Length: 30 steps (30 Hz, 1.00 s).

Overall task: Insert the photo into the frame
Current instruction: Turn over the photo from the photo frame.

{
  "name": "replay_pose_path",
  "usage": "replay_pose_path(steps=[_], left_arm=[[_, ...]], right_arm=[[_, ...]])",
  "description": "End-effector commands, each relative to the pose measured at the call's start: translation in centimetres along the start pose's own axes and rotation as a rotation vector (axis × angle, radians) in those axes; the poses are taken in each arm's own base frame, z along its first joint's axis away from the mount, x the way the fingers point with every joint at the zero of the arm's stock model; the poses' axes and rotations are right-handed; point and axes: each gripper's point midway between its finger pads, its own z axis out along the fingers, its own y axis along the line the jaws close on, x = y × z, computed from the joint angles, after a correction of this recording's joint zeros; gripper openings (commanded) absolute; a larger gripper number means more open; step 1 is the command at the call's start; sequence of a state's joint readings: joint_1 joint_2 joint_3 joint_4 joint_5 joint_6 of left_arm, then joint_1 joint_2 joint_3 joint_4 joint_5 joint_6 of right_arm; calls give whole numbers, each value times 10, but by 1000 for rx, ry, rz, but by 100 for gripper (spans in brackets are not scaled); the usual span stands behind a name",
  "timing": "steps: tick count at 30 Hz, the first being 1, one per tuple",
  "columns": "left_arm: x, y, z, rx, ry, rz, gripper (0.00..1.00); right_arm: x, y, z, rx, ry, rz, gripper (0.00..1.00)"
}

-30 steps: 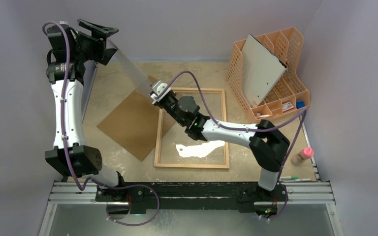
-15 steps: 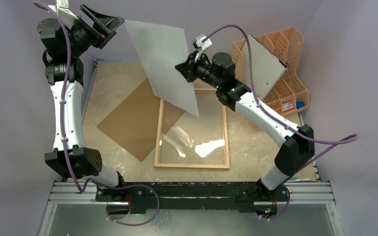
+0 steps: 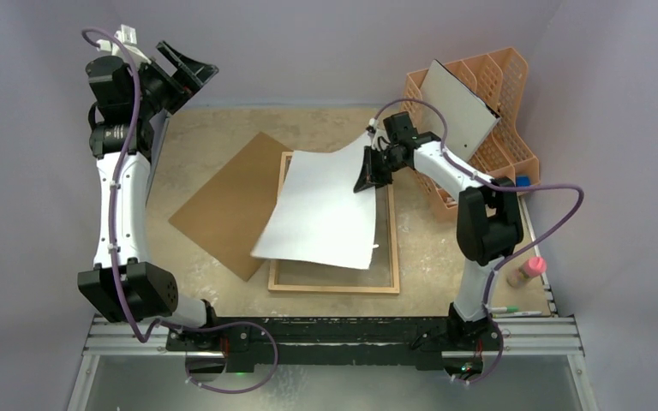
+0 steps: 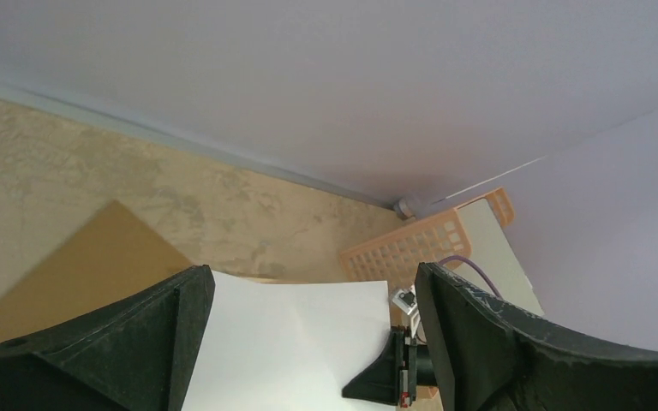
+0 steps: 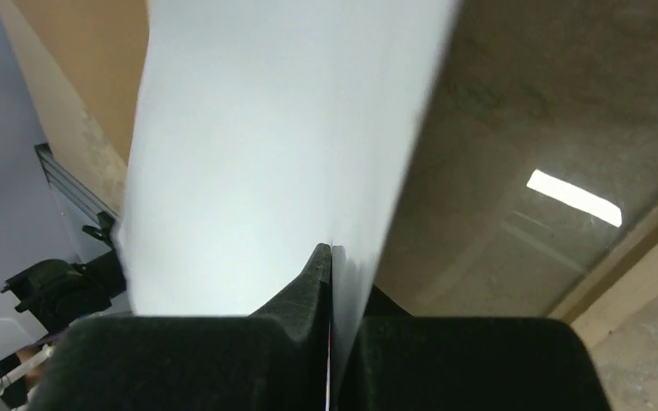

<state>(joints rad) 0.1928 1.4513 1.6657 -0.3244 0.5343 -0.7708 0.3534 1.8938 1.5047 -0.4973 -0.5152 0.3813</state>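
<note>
The photo shows its white back and hangs tilted over the light wood frame, covering most of the glass. My right gripper is shut on the photo's far right corner, just above the frame's far right part. In the right wrist view the sheet is pinched between the closed fingers, with the glass pane below. My left gripper is open and empty, raised at the far left, well away from the photo. In the left wrist view the photo lies below between the spread fingers.
A brown hardboard panel lies left of the frame, partly under it. An orange lattice organizer at the far right holds a white-grey board. A small bottle and pens lie at the near right.
My right gripper has lowered the photo from upright in the air to lying tilted over the frame. My left gripper has stayed raised at the far left, away from the photo.
</note>
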Motion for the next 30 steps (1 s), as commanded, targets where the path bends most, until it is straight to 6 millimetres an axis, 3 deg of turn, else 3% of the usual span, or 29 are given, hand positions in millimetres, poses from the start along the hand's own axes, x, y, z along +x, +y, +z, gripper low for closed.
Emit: replay_pose_path(steps=[1, 9, 16, 25, 30], left_arm=[[4, 6, -3, -23, -16, 32, 92], [24, 28, 3, -61, 29, 3, 92], [46, 55, 7, -119, 61, -30, 90], [94, 92, 22, -160, 162, -91, 88], [109, 106, 28, -170, 194, -94, 87]], right_arm=[[6, -10, -14, 71, 22, 50, 0], [-11, -44, -6, 208, -10, -92, 0], [0, -42, 6, 150, -3, -49, 0], [2, -45, 29, 105, -29, 90, 0], [4, -49, 30, 121, -19, 80, 2]])
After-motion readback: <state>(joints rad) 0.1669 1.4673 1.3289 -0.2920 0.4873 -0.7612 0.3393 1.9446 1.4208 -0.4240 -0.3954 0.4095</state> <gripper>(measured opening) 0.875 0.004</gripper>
